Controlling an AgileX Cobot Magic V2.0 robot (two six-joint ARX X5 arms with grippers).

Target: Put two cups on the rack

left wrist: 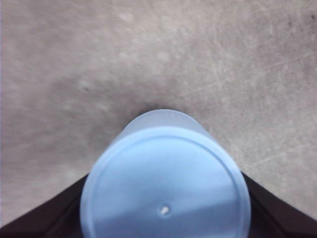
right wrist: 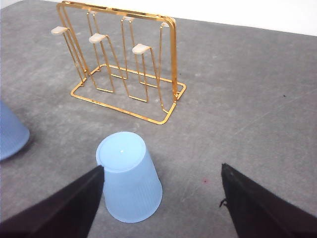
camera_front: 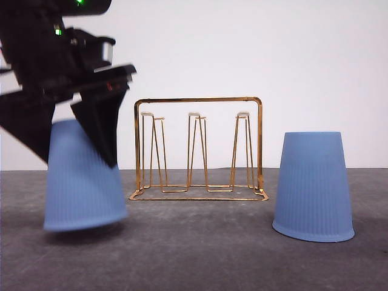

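- The left hand (camera_front: pixel 76 130) is clamping one light blue ribbed tapered cup (camera_front: pixel 82 182), upside down, tilting, just left of the gold wire pronged rack (camera_front: pixel 199 148).
- The right hand (right wrist: pixel 161 201) is gaping empty beside the second cup (right wrist: pixel 129 176), standing inverted on the grey worktop (camera_front: pixel 200 242).

Left cup (camera_front: pixel 82 182): light blue, ribbed, upside down and tilted, rim partly off the table, clamped between the left gripper (camera_front: pixel 73 136) fingers.
Right cup (camera_front: pixel 313 185): same blue ribbed cup, upside down, standing flat, just ahead of the spread right gripper (right wrist: pixel 161 198), nearer one finger, untouched.
Rack (camera_front: pixel 200 148): gold wire, upright, white-tipped prongs bare, beyond the right gripper, beside the left one.
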